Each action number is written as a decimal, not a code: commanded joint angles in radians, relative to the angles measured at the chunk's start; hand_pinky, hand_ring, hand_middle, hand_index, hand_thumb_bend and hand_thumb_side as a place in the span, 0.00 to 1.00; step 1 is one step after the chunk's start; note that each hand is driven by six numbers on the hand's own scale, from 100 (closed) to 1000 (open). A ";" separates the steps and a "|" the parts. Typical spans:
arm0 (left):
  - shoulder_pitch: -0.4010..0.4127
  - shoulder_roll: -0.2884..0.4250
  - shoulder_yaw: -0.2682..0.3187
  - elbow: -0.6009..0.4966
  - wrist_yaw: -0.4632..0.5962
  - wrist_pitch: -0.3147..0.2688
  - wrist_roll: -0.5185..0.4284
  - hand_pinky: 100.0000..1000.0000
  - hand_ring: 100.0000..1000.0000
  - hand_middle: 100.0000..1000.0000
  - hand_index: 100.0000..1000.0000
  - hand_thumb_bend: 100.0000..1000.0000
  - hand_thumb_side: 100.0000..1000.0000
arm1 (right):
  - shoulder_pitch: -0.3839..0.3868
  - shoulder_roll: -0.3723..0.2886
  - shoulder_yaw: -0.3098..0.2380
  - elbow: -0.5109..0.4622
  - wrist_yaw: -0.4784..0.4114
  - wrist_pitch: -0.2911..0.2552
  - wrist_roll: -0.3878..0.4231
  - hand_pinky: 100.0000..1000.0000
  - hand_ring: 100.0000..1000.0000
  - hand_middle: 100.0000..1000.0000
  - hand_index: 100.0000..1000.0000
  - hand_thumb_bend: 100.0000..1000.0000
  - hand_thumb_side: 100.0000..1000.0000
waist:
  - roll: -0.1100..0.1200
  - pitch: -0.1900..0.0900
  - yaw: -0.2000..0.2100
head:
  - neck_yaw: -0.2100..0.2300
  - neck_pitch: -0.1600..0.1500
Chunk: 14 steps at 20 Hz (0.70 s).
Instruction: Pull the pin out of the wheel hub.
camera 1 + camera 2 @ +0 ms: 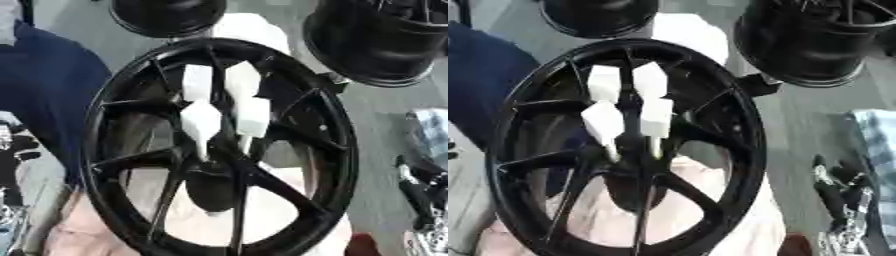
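Black wheel hub among other rims

Surroundings: spare rims, fabrics, floor.

Two further black wheel rims stand at the far edge, one upper centre and one upper right. Dark blue fabric occupies the left side. Pale pink cloth lies at the lower edge. Checked cloth shows at right on the grey floor.

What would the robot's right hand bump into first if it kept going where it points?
The right hand points nearly level, so probably the other black metal wheel rim; depth is unclear.
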 commanded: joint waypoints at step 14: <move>0.008 0.047 0.015 -0.047 0.003 0.001 0.015 0.49 0.52 0.41 0.63 0.00 0.85 | 0.011 -0.164 -0.018 -0.258 0.090 0.092 0.089 0.66 0.72 0.57 0.69 0.37 0.12 | -0.017 0.005 0.003 | -0.032 0.036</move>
